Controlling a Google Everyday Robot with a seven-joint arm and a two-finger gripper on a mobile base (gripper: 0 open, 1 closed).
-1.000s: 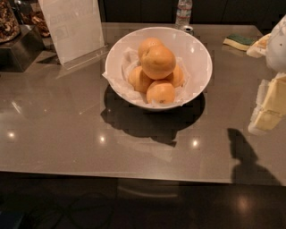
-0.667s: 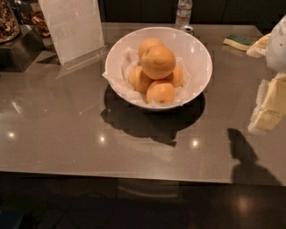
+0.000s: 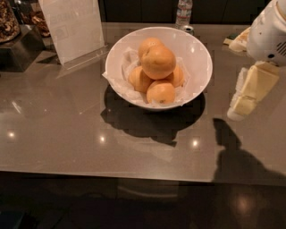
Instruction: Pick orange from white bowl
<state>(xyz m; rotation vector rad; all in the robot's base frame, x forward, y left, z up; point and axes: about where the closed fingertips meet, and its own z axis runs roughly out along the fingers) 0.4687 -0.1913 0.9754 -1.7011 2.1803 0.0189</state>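
The white bowl (image 3: pixel 199 53) stands on the grey table, a little back of centre, lined with crumpled white paper. It holds several pale oranges. The largest-looking orange (image 3: pixel 158 61) sits on top of the pile, with smaller ones behind it (image 3: pixel 148 44), to the left (image 3: pixel 139 78), in front (image 3: pixel 161 92) and to the right (image 3: pixel 177 76). My gripper (image 3: pixel 240 107) hangs at the right edge of the view, below the white arm housing (image 3: pixel 268 33). It is to the right of the bowl, apart from it and above the table, and it holds nothing.
A clear sign holder (image 3: pixel 73 27) stands back left of the bowl. A dark stand with jars of snacks (image 3: pixel 13 31) is at the far left. A water bottle (image 3: pixel 183 10) and a can (image 3: pixel 187 29) stand behind the bowl. The table's front edge runs along the bottom.
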